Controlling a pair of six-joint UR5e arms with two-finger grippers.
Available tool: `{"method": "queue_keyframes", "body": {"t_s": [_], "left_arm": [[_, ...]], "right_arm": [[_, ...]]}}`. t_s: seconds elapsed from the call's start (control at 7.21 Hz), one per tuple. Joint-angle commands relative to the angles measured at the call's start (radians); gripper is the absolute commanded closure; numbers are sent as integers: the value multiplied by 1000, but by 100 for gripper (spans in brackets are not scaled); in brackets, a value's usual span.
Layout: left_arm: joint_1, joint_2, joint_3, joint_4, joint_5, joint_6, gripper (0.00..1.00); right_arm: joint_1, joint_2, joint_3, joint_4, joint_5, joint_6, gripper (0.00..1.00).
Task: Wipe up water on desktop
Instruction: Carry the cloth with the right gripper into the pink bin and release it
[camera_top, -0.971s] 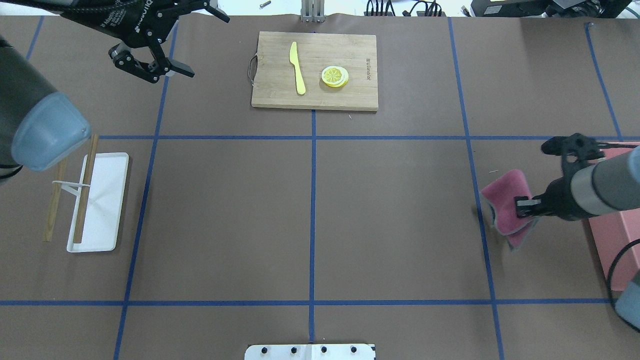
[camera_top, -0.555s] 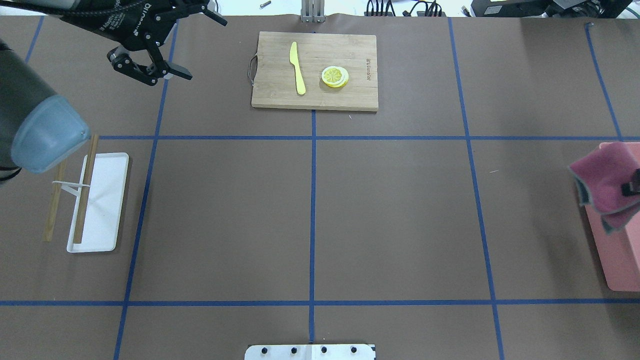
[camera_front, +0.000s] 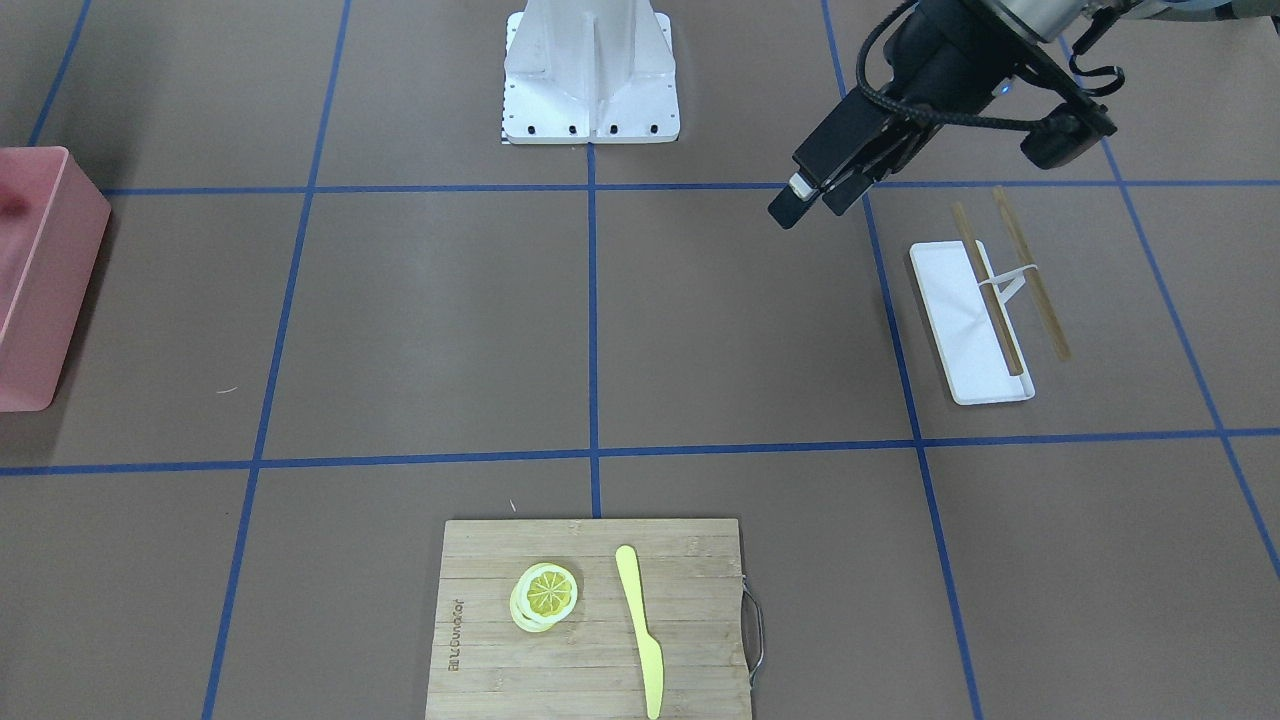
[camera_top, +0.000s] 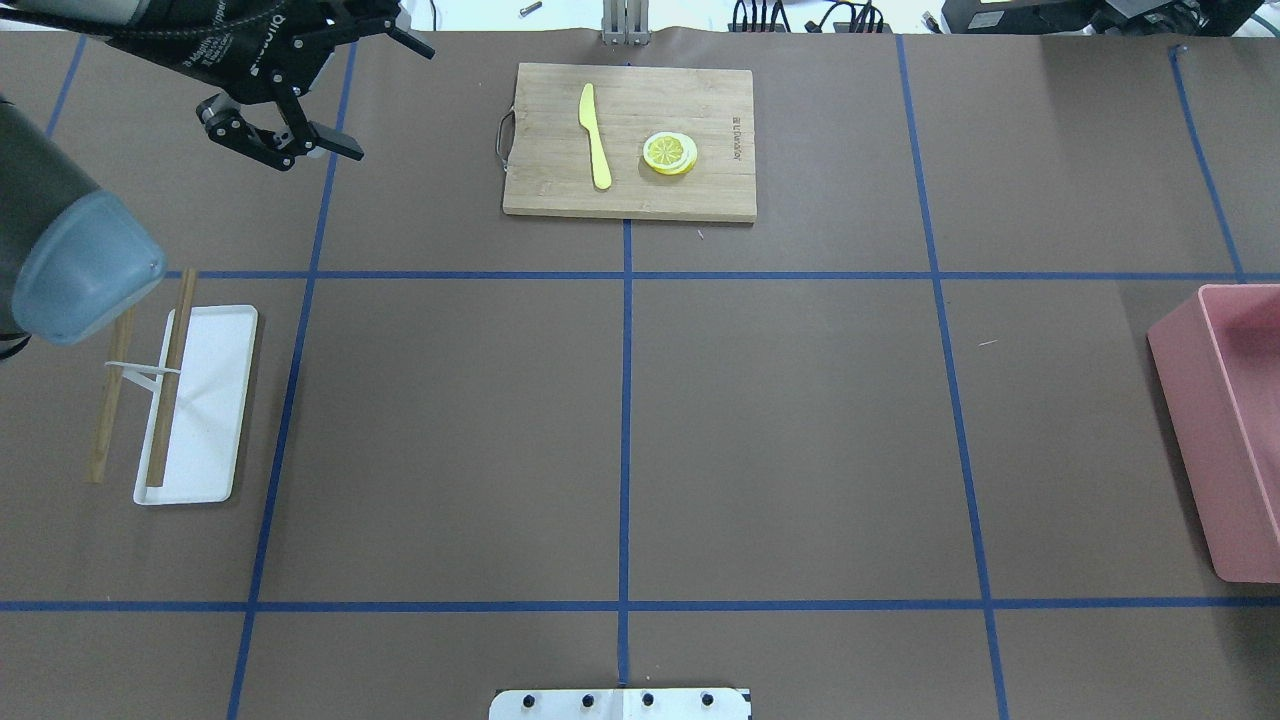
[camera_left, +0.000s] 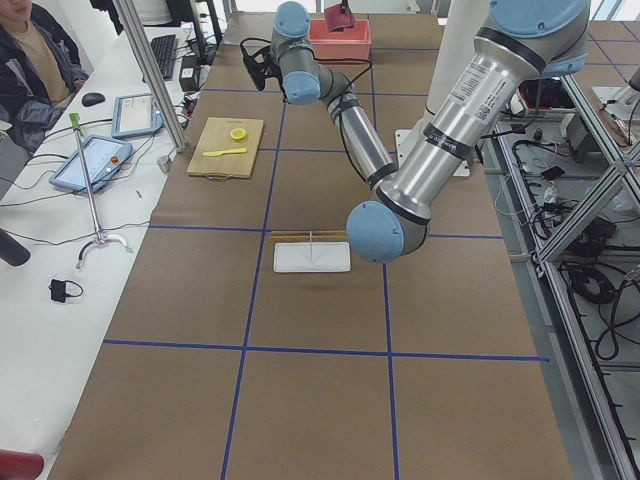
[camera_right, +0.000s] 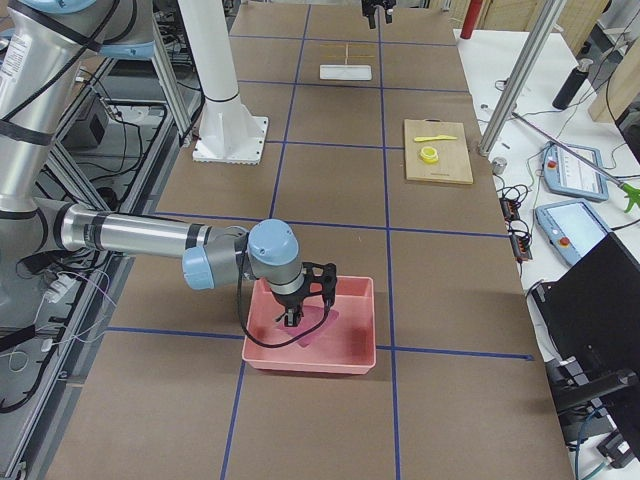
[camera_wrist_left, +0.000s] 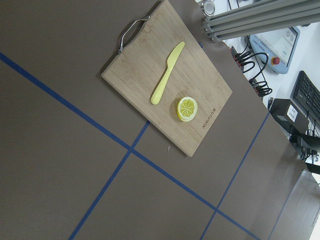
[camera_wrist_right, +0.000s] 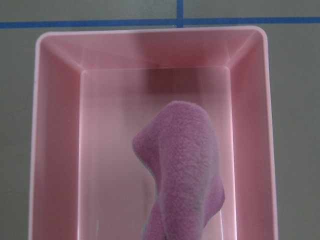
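Over on the robot's right side, the right gripper (camera_right: 291, 318) hung down above the pink bin (camera_right: 310, 362), with a crumpled pink cloth (camera_wrist_right: 185, 165). Its fingers were clamped on the cloth. The left gripper (camera_top: 300, 145) hovered over the far left of the brown bench (camera_top: 780, 430), fingers apart and holding nothing. The bench, gridded with blue tape, carried a cutting board (camera_top: 700, 195) at its far edge and a white tray (camera_top: 215, 400) at the left.
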Motion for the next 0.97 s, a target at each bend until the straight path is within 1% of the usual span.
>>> {"method": "queue_keyframes", "body": {"t_s": [0.0,0.14,0.28,0.42,0.55,0.69,0.83], "left_arm": [[-7,3,-9,3,1,4,2],[-41,26,-16,0,-2,25,2],[-62,71,-27,1,-2,164,2],[-81,140,-33,3,-2,326,2],[-137,224,-47,4,-3,504,2],[-201,335,-59,3,-3,712,2],[-266,457,-61,3,-2,985,2]], "right_arm": [[10,4,-44,0,37,-26,68],[10,6,-57,2,66,-25,16],[10,12,-73,11,74,-23,0],[10,50,-90,10,74,-25,0],[10,69,-95,13,74,-25,0],[10,84,-97,13,65,-26,0],[12,84,-107,14,56,-32,0]]}}
